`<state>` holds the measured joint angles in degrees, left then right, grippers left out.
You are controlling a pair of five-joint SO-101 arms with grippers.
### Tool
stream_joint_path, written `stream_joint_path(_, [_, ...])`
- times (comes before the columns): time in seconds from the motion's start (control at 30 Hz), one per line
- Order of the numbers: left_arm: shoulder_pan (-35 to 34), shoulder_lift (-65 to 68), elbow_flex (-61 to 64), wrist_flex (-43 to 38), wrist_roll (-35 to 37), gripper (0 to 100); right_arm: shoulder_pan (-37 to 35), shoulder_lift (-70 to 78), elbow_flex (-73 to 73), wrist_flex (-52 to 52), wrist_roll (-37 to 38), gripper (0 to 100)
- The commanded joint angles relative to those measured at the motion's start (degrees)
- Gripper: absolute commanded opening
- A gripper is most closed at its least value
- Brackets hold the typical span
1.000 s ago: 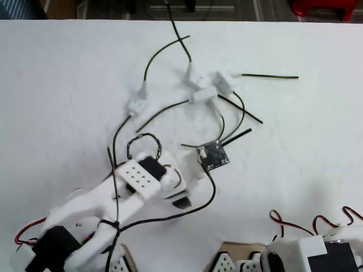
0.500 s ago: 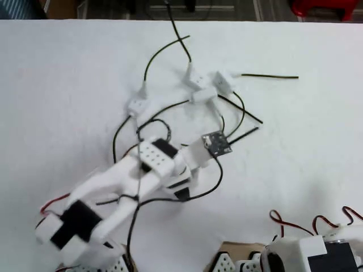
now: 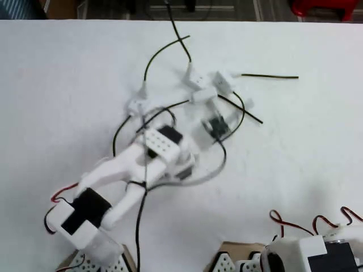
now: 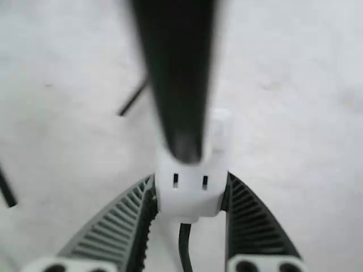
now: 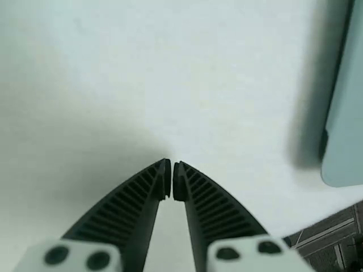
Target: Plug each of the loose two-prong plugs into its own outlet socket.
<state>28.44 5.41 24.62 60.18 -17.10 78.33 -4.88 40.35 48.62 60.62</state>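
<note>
My left gripper (image 4: pixel 190 184) is shut on a white outlet socket (image 4: pixel 190 195) with two slots facing up; a black cord (image 4: pixel 182 249) runs out behind it. In the high view the left gripper (image 3: pixel 205 129) sits at mid-table, just below a cluster of white connectors (image 3: pixel 204 95) with black cords. Two more white connectors (image 3: pixel 195 79) (image 3: pixel 225 83) lie behind that one, and another (image 3: pixel 136 105) lies to the left. A blurred black cord (image 4: pixel 176 73) crosses close in front of the held socket. My right gripper (image 5: pixel 171 175) is shut and empty over bare white table.
Black cords (image 3: pixel 164 48) loop across the middle and back of the white table (image 3: pixel 306 158). The right arm's base (image 3: pixel 309 252) with red wires sits at the front right edge. A pale block (image 5: pixel 343 113) stands near the right gripper.
The left arm has edged a little further toward the connector cluster, carrying the socket and its cord with it. The right arm has not moved.
</note>
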Motion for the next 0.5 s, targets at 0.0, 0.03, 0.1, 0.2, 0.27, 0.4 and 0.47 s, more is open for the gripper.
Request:
stream_joint_path(0.0, [-7.16,0.4,-10.02,1.05,7.3,2,-0.04,-0.31,1.05,-0.66,0.18,1.8])
stream_joint_path(0.03, [-8.75,1.27,-13.27,1.93,8.09,2,-0.04,-0.31,1.23,-0.66,0.18,1.8])
stream_joint_path(0.1, [-11.47,4.18,-20.57,4.75,8.97,2,-0.04,-0.31,1.23,-0.66,0.18,1.8])
stream_joint_path(0.2, [-13.67,11.38,-34.9,10.81,7.74,2,-0.04,-0.31,1.23,-0.66,-0.09,1.8])
stream_joint_path(0.27, [-14.2,17.8,-47.03,15.47,4.66,2,-0.13,-0.31,1.41,-0.48,-0.26,1.8])
stream_joint_path(0.4, [-14.2,32.84,-74.02,24.62,2.81,2,-0.84,-0.31,2.46,-0.48,-0.35,1.8])
stream_joint_path(0.47, [-14.2,41.19,-86.59,28.57,2.81,2,-0.92,-0.31,3.34,-0.57,-0.35,1.8])
